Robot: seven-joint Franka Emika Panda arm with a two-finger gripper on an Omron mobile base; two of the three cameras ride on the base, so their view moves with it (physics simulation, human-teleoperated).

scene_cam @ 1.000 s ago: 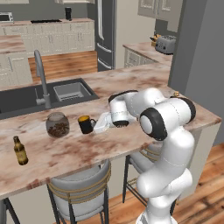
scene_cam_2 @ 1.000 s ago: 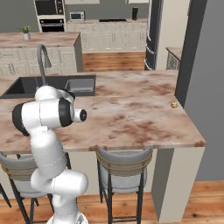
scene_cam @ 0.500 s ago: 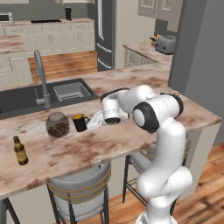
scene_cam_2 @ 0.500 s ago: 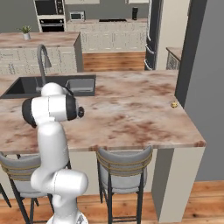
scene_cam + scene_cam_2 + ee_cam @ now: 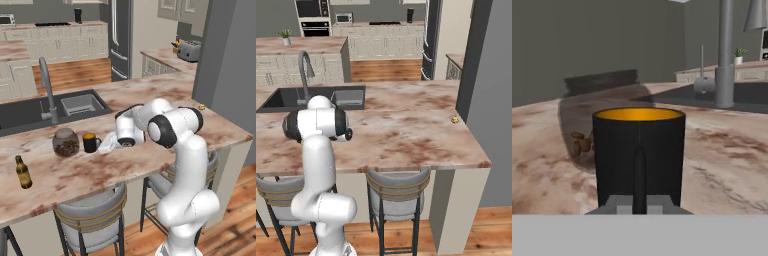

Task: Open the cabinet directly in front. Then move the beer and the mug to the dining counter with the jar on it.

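The mug (image 5: 90, 143), dark with an orange inside, stands upright on the dining counter (image 5: 150, 165) just right of the jar (image 5: 65, 142), the landmark it was meant to join. The pincer (image 5: 639, 204) is clamped on the mug's side handle, which faces the hand camera; that grip seems to suit a level set-down. The beer (image 5: 23, 172) stands well to the jar's left, near the counter's front edge. Behind the jar rises the faucet (image 5: 46, 87).

Warm wooden floor (image 5: 75, 75) runs between cream base cabinets (image 5: 383, 42) and a steel fridge (image 5: 120, 37); grey walls (image 5: 491, 100), round grey stools (image 5: 398, 192) below.
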